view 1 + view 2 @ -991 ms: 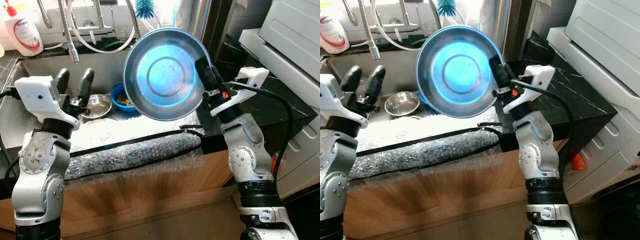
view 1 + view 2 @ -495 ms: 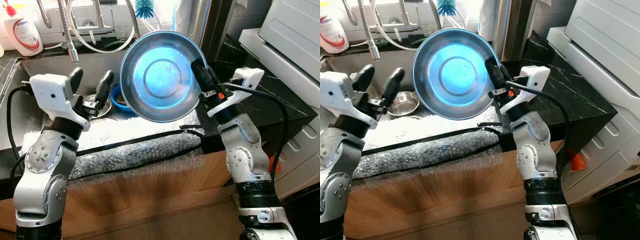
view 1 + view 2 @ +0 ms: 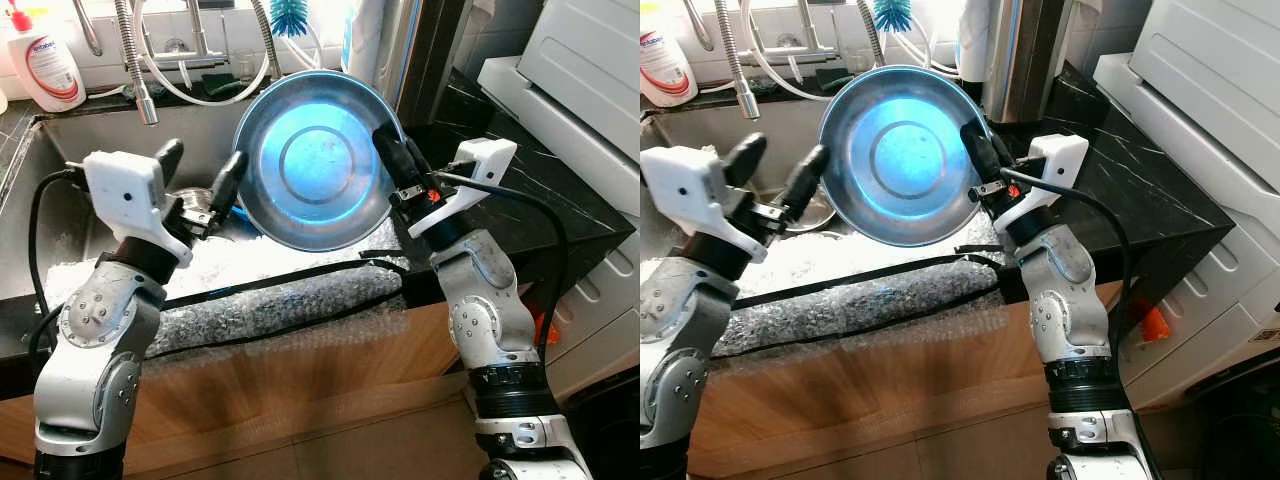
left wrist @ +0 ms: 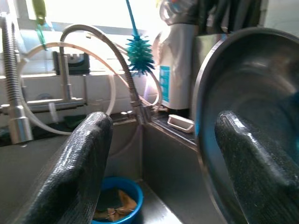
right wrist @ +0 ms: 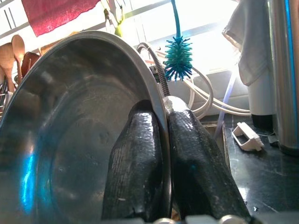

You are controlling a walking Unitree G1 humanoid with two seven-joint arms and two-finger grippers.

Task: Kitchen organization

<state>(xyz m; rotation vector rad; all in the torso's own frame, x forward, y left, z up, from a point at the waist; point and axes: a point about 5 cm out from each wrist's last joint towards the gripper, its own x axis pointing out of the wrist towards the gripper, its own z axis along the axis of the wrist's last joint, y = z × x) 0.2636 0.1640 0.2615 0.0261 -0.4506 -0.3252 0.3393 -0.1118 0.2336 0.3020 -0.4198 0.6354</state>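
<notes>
Nearest the robot, bubble wrap [image 3: 270, 300] pads the front edge of the desk [image 3: 520, 215], probably to soften bumps from the arms working above it.

Just beyond, the right tool [image 3: 392, 165] pinches the rim of the pan [image 3: 315, 160], one finger inside and one outside, as the right wrist view shows. It holds the pan up on edge, its hollow facing the robot, above the sink [image 3: 90, 135]. A grip on the rim alone leaves a wide pan free to swing, which likely explains the other arm's approach.

The left tool [image 3: 205, 185] is spread wide. One fingertip [image 4: 247, 158] sits at the pan's opposite rim and the other [image 4: 74, 163] stands clear of it. It grips nothing yet. I judge it is lining up to take the pan or steady it for a handover.

The pan is empty.

Down in the sink, a small steel bowl [image 3: 815, 212] sits partly hidden behind the left tool; its contents cannot be made out. Beside it a blue bowl [image 4: 114, 203] holds some brownish scraps.

Farther back, a hose faucet [image 3: 135, 60] hangs over the sink. A soap bottle [image 3: 42, 62] stands at the far corner and a teal brush [image 3: 293, 14] hangs by the window.
</notes>
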